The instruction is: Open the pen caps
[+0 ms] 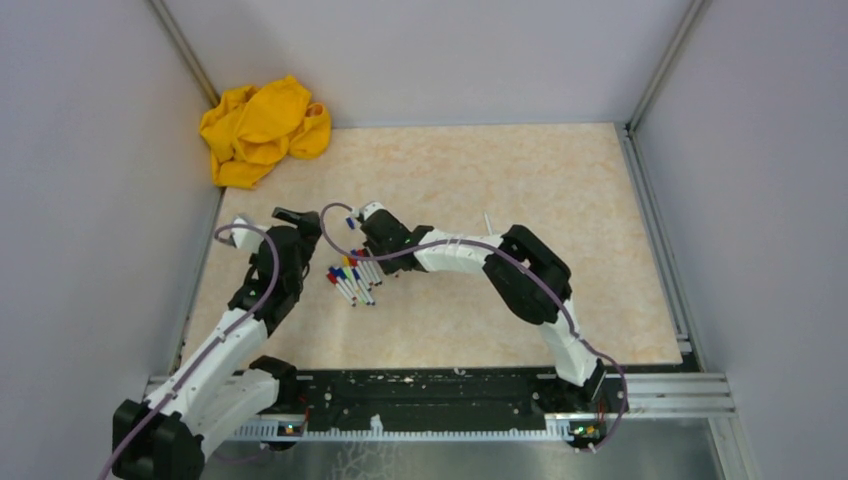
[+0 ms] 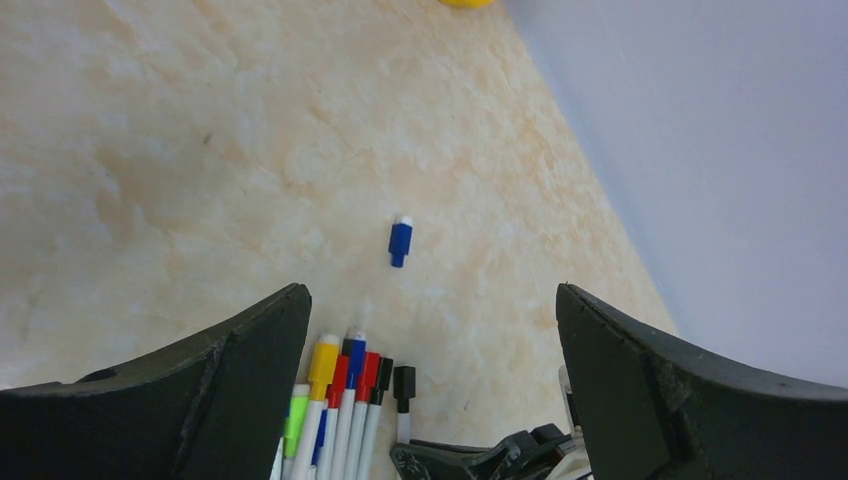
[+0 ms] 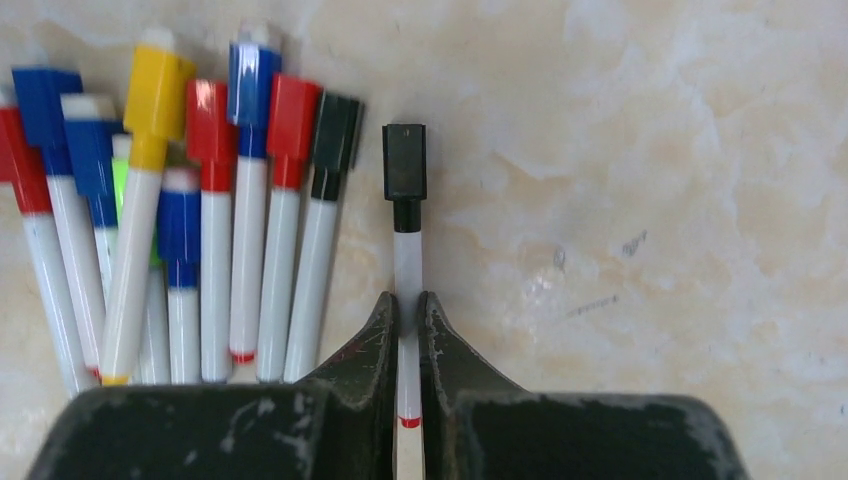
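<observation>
Several white markers point(image 3: 215, 260) with red, blue, yellow, green and black pen caps lie bunched on the beige table; they also show in the top view point(image 1: 350, 282) and the left wrist view point(image 2: 335, 400). My right gripper point(image 3: 407, 300) is shut on the barrel of a marker whose black cap point(image 3: 404, 160) points away from it; this cap also shows in the left wrist view point(image 2: 403, 382). My left gripper point(image 2: 430, 290) is open and empty above the cap ends. A loose blue cap point(image 2: 400, 243) lies alone beyond the bunch.
A crumpled yellow cloth point(image 1: 262, 130) lies at the back left corner. Grey walls close in the table on the left, back and right. A thin white stick point(image 1: 488, 222) lies behind the right arm.
</observation>
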